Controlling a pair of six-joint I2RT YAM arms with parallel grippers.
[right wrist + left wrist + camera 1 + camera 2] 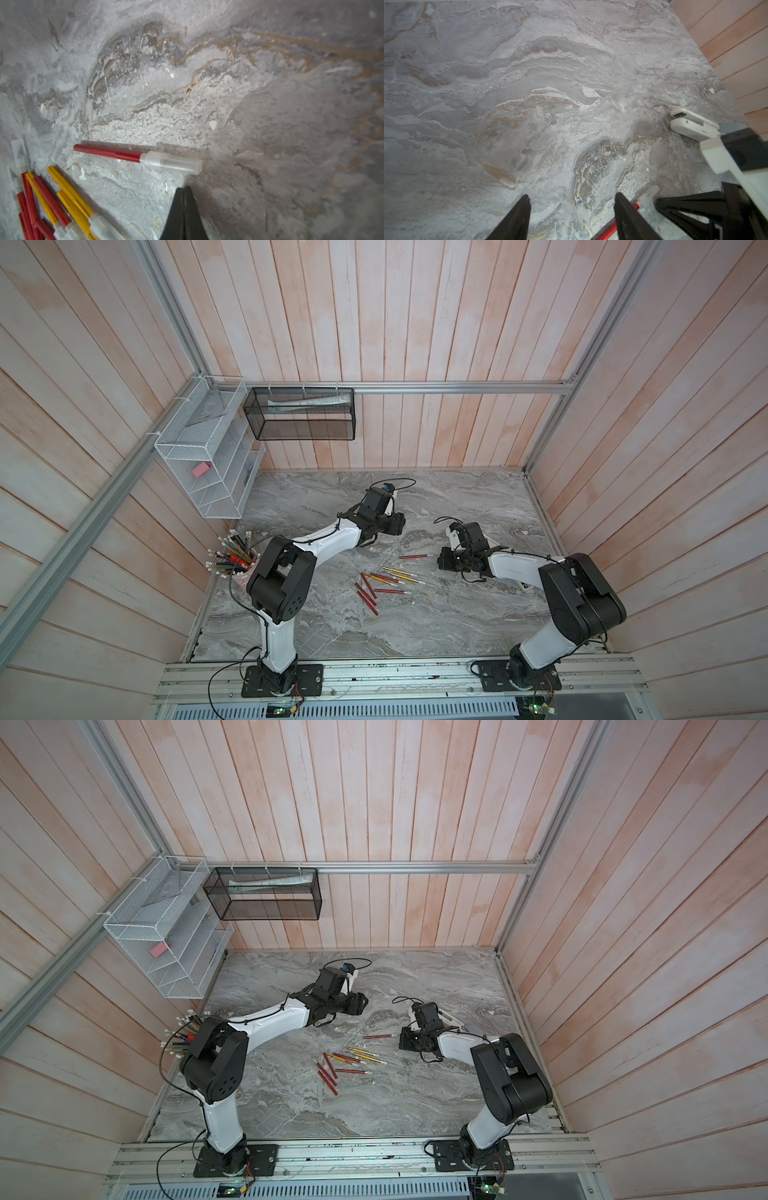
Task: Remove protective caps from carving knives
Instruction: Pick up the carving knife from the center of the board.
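Left hand (572, 195) stands wide with nothing between its fingers, raised over the tabletop (457, 497); right hand (184, 189) is pressed fully closed and holds nothing. On the grey marbled tabletop, between the two arms, most of the carving knives (369, 585) lie in a loose heap of red and yellow handles, some crossing. A lone red knife (108, 152) lies flat apart from the heap, between the two hands in both top views; one left finger stands over its handle. Its whitish cap (172, 163) sits on the blade end, and the right hand's closed fingertips are just beside it; whether they touch, I cannot tell.
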